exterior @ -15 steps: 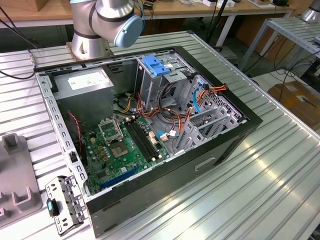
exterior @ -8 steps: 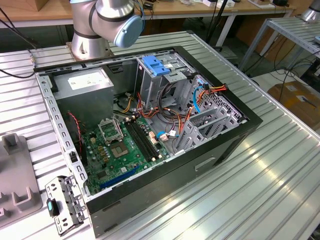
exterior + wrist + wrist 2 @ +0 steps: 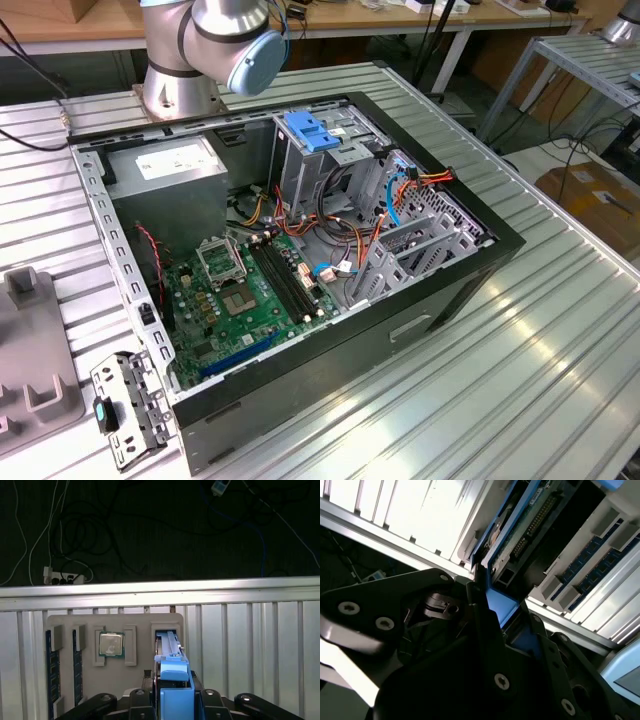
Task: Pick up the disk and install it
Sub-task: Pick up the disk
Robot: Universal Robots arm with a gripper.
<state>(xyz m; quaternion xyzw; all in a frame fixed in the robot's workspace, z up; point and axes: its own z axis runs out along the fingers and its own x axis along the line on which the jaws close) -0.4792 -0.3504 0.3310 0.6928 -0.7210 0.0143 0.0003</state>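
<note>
Black fingers [image 3: 198, 705] [image 3: 482, 625] clamp the blue end tab of the disk [image 3: 175, 695] [image 3: 501, 604] in both wrist views. It stands on edge in a slot of a grey tray [image 3: 135, 622] on the ribbed metal counter [image 3: 250, 645], beside a processor chip [image 3: 110, 644]. Separately, the exterior view shows an open computer case [image 3: 300, 270].
</note>
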